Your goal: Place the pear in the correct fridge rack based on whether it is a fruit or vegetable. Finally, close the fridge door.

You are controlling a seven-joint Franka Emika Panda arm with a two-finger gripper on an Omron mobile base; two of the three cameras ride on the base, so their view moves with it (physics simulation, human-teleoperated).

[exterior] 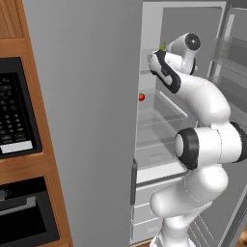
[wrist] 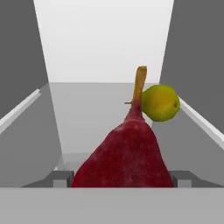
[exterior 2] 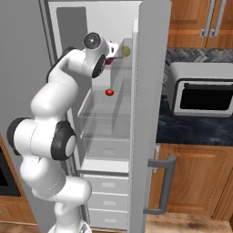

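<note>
Nearest the hand camera, the gripper (wrist: 122, 178) has its jaws closed on the base of the pear (wrist: 127, 157), one dark finger tip at each side. The pear is deep red and mottled, broad below, and narrows to a neck with a tan stem. It sits above the fridge rack (wrist: 83, 118), a flat shelf with pale side rims high inside the fridge. Just beyond its neck, to the right, lies a round yellow-green fruit (wrist: 160, 103). A lower shelf holds a small tomato (exterior 2: 109, 92). The fridge door (exterior: 236, 62) stands open.
</note>
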